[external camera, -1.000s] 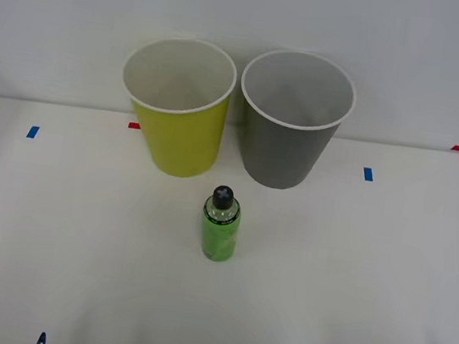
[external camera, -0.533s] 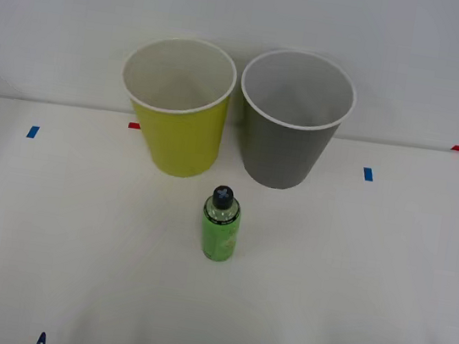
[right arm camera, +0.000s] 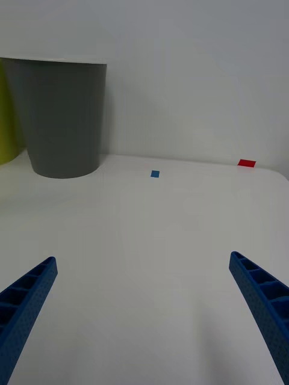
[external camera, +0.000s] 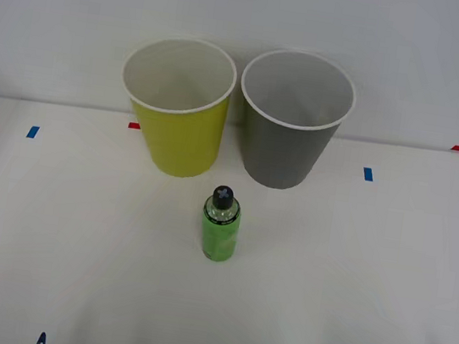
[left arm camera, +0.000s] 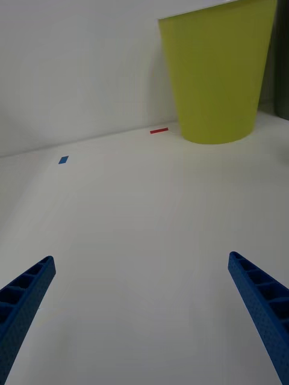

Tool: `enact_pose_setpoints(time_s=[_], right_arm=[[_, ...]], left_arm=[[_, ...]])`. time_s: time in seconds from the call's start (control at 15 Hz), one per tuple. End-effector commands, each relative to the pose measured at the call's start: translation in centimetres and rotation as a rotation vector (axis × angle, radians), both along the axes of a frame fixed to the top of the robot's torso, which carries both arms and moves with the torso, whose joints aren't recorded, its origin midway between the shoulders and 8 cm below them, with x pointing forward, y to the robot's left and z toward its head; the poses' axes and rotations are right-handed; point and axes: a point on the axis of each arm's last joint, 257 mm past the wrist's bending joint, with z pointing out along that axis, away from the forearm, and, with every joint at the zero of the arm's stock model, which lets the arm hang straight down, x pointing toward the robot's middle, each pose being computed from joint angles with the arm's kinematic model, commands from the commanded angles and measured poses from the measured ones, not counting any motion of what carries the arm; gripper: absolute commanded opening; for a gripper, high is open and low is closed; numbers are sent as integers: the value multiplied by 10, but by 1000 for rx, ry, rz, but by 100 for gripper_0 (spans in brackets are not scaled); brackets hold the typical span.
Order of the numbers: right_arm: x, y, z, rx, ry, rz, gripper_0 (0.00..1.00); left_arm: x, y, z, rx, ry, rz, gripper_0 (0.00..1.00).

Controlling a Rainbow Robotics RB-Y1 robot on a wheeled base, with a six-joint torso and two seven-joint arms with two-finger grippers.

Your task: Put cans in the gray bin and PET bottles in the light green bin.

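The PET bottle point(external camera: 220, 225) is standing upright on the white tabletop point(external camera: 351, 283), cap up, centred just in front of the two bins and apart from both. The light green bin point(external camera: 180, 109) and the gray bin point(external camera: 291, 121) are being kept side by side at the far edge, mouths open upward, presumably so that items can be dropped in from above. The left claw point(left arm camera: 141, 313) is being held low near the robot's edge of the tabletop, released and empty. The right claw point(right arm camera: 141, 313) is being held likewise, released, nothing between its fingers. Judgement: sorting is not yet begun; the bottle is being left reachable by either arm.
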Motion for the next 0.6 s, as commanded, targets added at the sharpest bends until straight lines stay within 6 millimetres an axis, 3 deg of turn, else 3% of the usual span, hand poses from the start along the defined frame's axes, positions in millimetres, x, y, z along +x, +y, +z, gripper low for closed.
enact_pose_setpoints(time_s=[0.07,0.6], right_arm=[[0,0,0,0,0,0,100],[0,0,0,0,0,0,100]], left_arm=[[0,0,0,0,0,0,100],[0,0,0,0,0,0,100]])
